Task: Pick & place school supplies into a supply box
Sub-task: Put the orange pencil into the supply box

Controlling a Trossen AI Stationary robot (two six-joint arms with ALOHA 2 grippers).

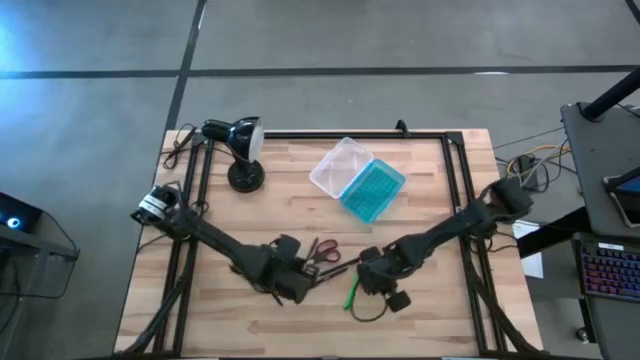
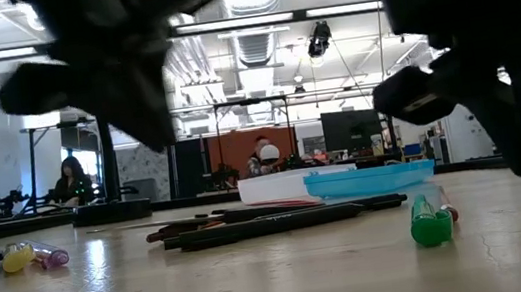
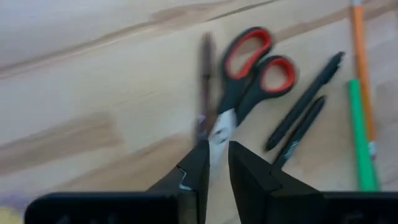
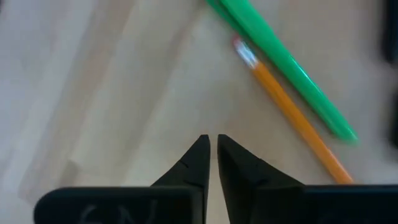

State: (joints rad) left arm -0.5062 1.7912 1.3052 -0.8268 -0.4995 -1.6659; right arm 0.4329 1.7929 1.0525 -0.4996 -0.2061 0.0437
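Note:
The red-handled scissors (image 3: pixel 249 74) lie flat on the wood, with two dark pens (image 3: pixel 301 118), a green marker (image 3: pixel 360 137) and an orange pencil (image 3: pixel 360 56) beside them. My left gripper (image 3: pixel 217 158) hovers over the blade end with its fingers nearly together, touching nothing. My right gripper (image 4: pixel 212 146) is shut above bare wood near the green marker (image 4: pixel 286 62) and orange pencil (image 4: pixel 292 112). From above, the left gripper (image 1: pixel 297 277) and right gripper (image 1: pixel 375 272) flank the scissors (image 1: pixel 322 250). The supply box (image 1: pixel 357 180) lies open, teal half beside clear half.
A black desk lamp (image 1: pixel 238 150) stands toward the far left of the table. A black frame (image 1: pixel 455 180) runs round the table's edges. In the low view small items (image 2: pixel 18 261) lie at the near left, and people (image 2: pixel 73 181) sit in the room behind.

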